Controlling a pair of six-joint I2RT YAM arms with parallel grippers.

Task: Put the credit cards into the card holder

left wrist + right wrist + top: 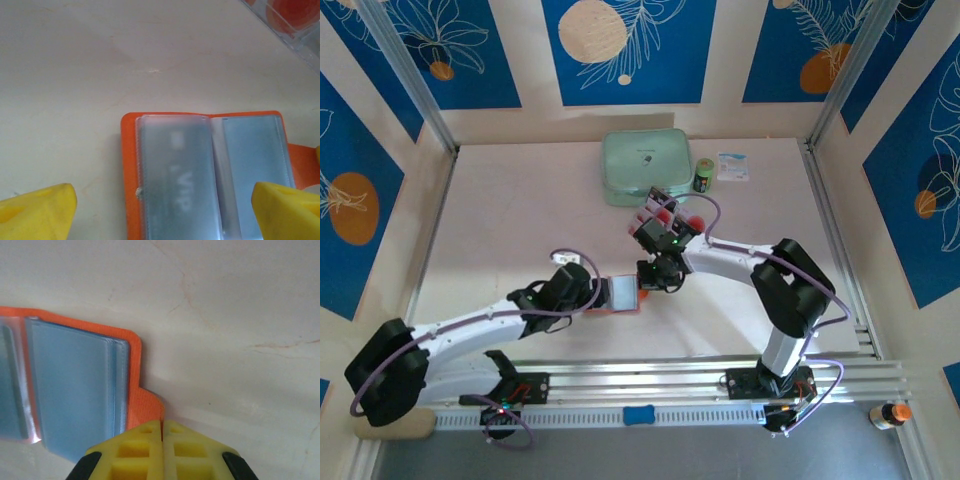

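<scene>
The orange-red card holder point(620, 296) lies open on the table, its clear sleeves point(200, 170) facing up. One sleeve shows a faint "VIP" print. My right gripper point(162, 432) is shut on the holder's small orange snap tab point(147, 407) at its right edge. My left gripper point(165, 202) hangs open over the holder point(75, 385), with a yellow finger point(40, 212) on either side of it. The credit cards point(663, 212), showing red circles, stand in a clear tray behind the right wrist. A blurred red circle point(292, 12) sits at the top right of the left wrist view.
A mint-green case point(645, 165) lies at the back of the table, with a small green can point(704, 175) and a white packet point(732, 165) to its right. An orange bottle point(890, 412) stands off the table's near right corner.
</scene>
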